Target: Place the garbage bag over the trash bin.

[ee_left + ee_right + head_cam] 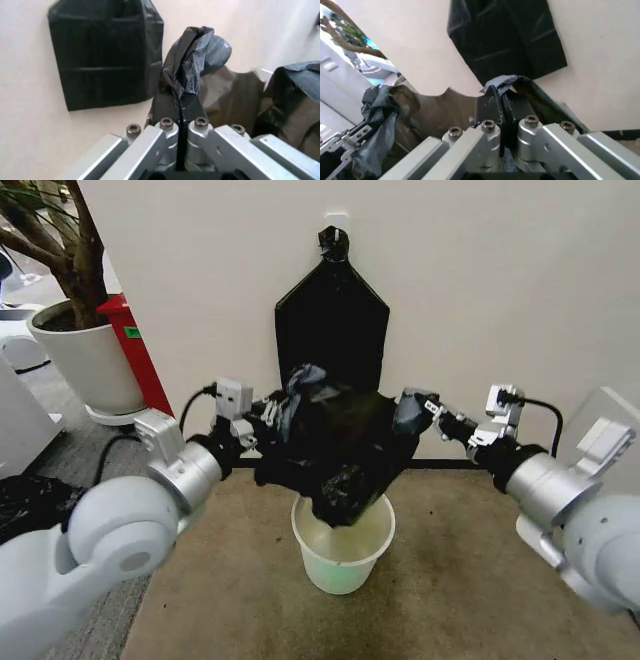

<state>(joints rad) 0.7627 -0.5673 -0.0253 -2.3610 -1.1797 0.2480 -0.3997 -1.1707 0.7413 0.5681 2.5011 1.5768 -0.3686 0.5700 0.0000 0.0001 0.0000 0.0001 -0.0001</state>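
Black garbage bag [335,445] stretched between left gripper [262,423] at 9 o'clock and right gripper [432,412] at 3, both clamped on its rim; trash bin [342,552] directly below sagging middle, at 6 o'clock, equidistant from arms.

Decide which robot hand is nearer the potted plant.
Left. The left hand is on the potted plant's side; the right hand is farther, across the garbage bag.
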